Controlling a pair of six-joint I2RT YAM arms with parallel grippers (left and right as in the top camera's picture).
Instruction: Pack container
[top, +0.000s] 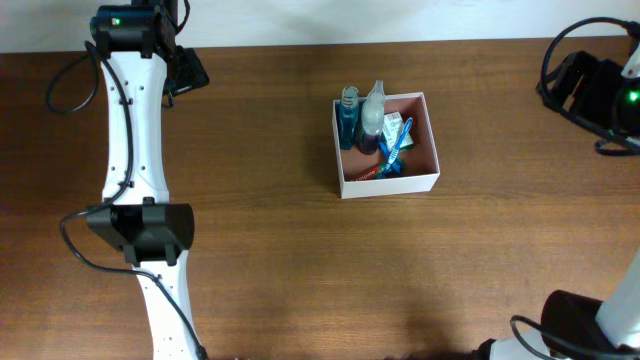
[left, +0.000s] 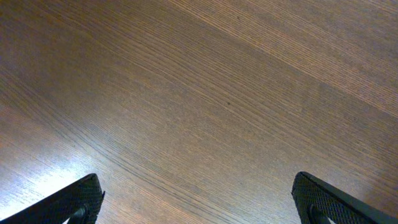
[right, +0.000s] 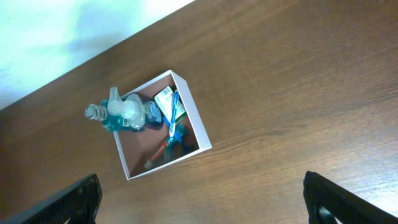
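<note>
The container (top: 390, 184), a square shallow box with white walls and a reddish-brown inside, sits on the table right of centre. It holds a blue bottle (top: 348, 120), a clear spray bottle (top: 374, 108), a green-and-white packet (top: 393, 128), a blue toothbrush (top: 397, 150) and a red tube (top: 368, 172). The container also shows in the right wrist view (right: 194, 113), ahead and left of my right gripper (right: 202, 199), which is open, empty and high above the table. My left gripper (left: 196, 199) is open and empty over bare wood.
The left arm (top: 135, 150) stretches along the left side of the wooden table (top: 260, 250). Part of the right arm and cables (top: 600, 90) sit at the far right edge. The table's back edge runs along the top of the overhead view.
</note>
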